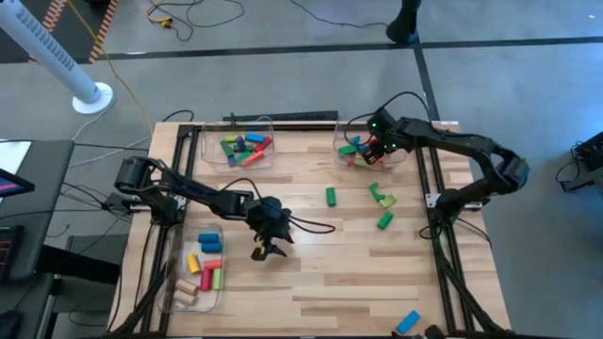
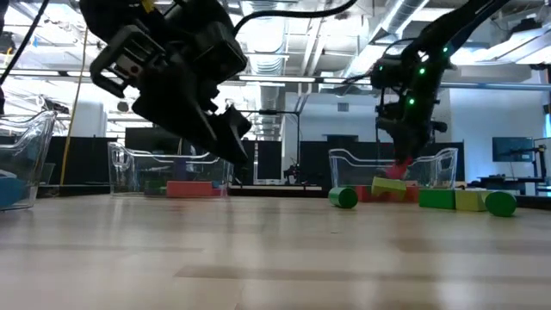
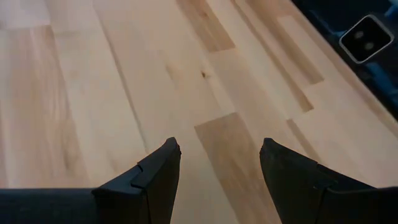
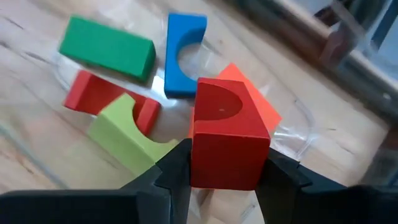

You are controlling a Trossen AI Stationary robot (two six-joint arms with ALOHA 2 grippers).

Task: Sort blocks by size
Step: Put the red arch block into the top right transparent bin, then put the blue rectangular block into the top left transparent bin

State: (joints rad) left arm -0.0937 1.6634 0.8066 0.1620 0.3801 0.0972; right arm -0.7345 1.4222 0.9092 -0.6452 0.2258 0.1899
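**Red arch block held over the far-right bin**

Your right gripper (image 4: 221,168) was clamped on a red arch block (image 4: 227,134), its fingers pressing the block's two flat sides, the curved cut-out facing up toward the wrist camera. It hung over the clear bin at the table's far right corner (image 1: 350,127). Below the held piece lay a blue arch (image 4: 183,53), a green bar (image 4: 109,46), a light-green arch (image 4: 124,137), a red block (image 4: 93,93) and an orange block (image 4: 261,102), all crowded together in that bin.

Just in front of the bin, loose on the wooden table (image 1: 358,273), sat a green cylinder (image 1: 332,196), a green-and-yellow cluster (image 1: 382,196) and another green cylinder (image 1: 384,221).

Your left gripper (image 1: 267,247) hovered over bare wood near the table's middle, fingers (image 3: 155,177) spread apart and holding nothing.

A second bin at the far left (image 1: 209,141) held mixed green, blue, red and yellow blocks. A third bin at the left edge (image 1: 181,273) held blue, yellow, red, green and plain-wood pieces. One blue block (image 1: 407,322) lay apart at the near right edge.
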